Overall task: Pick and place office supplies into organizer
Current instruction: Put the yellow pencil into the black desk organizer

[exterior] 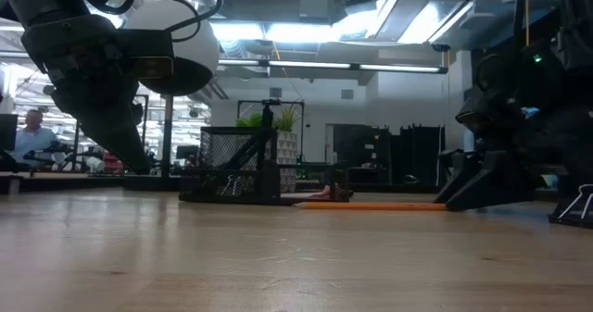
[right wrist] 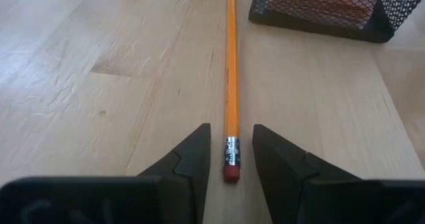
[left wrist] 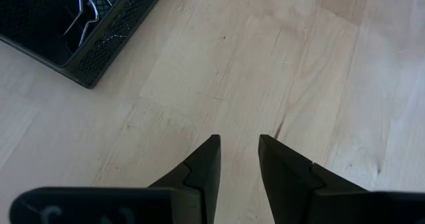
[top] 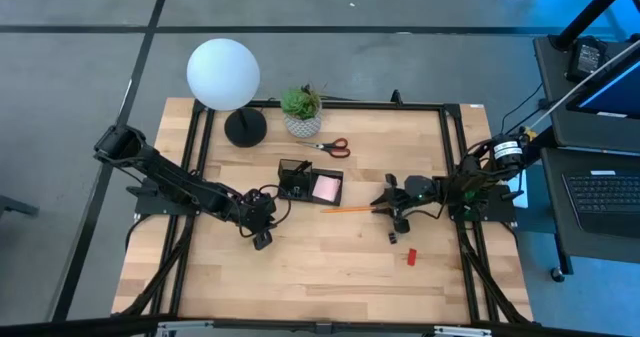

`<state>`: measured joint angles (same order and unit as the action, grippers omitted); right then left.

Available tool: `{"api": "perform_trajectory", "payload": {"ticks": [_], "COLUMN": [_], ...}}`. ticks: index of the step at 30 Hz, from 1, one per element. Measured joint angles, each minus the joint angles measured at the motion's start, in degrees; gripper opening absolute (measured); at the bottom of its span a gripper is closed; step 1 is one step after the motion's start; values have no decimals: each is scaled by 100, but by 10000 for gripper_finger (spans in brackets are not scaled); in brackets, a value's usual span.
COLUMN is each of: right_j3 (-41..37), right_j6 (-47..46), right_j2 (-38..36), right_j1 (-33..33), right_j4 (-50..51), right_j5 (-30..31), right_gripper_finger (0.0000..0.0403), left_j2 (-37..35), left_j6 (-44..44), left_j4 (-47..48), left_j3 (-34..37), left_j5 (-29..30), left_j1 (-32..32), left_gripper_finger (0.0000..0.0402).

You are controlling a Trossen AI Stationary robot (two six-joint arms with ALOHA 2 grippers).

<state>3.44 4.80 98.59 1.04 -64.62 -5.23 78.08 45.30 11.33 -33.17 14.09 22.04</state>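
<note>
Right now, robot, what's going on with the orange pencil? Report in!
Right tool open, low on the table, straddling the pencil's eraser end, not gripping. Left tool open, empty, near the organizer. Nothing blocking the pencil.

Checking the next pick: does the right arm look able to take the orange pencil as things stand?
Probably yes: the right end effector is open, its fingers either side of the orange pencil's eraser end on bare table, nothing between them.

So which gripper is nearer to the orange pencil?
Right. The right gripper has the orange pencil eraser end between its open fingers. The left gripper hangs apart, on the organizer's other side.
</note>
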Motion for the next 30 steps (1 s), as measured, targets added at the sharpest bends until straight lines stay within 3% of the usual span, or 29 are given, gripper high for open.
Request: {"api": "perform_trajectory", "payload": {"ticks": [19, 30], "right_j3": [11, 15], "right_j6": [-138, 100], "right_j2": [1180, 1311], "right_j1": [-2, -4], "right_j4": [-1228, -1305], "right_j5": [147, 150], "right_gripper_finger": [117, 117], "left_j2": [1, 0], "left_j6": [2, 5], "left_j4": [-2, -2], "left_j3": [0, 0], "left_j5": [94, 94], "left_j1": [0, -1], "left_gripper_finger": [97, 97]}}
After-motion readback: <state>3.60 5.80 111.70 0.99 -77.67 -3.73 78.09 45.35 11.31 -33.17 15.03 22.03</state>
